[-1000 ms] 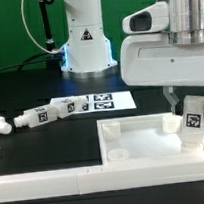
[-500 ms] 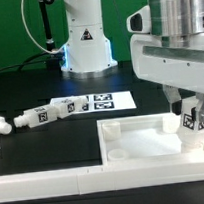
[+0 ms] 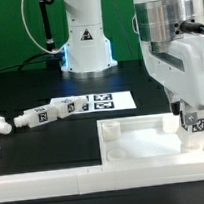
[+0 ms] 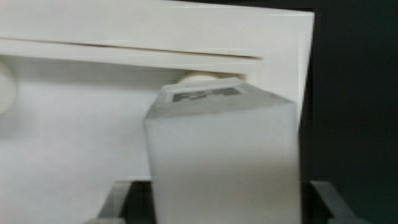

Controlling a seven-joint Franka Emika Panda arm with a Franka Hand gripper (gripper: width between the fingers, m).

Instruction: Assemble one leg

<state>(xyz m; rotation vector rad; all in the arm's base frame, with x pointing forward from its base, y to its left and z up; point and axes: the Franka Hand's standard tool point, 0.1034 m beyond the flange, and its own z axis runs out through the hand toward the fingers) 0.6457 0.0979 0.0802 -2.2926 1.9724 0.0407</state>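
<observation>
My gripper (image 3: 192,114) is shut on a white leg (image 3: 195,124) with a black-and-white tag on its side. I hold it upright at the near right corner of the large flat white square panel (image 3: 144,144), just over or on that corner. In the wrist view the leg (image 4: 217,150) fills the middle between my two fingers, and a round corner peg or hole (image 4: 210,78) of the panel (image 4: 107,110) shows just beyond its tip. Contact between leg and panel cannot be told.
Three more tagged white legs (image 3: 53,110) lie in a row on the black table at the exterior view's left. The marker board (image 3: 108,102) lies behind the panel. A white rim piece (image 3: 47,179) runs along the front. The robot base (image 3: 85,41) stands behind.
My gripper has turned and shifted only slightly, keeping the leg at about the same height at the panel's near right corner.
</observation>
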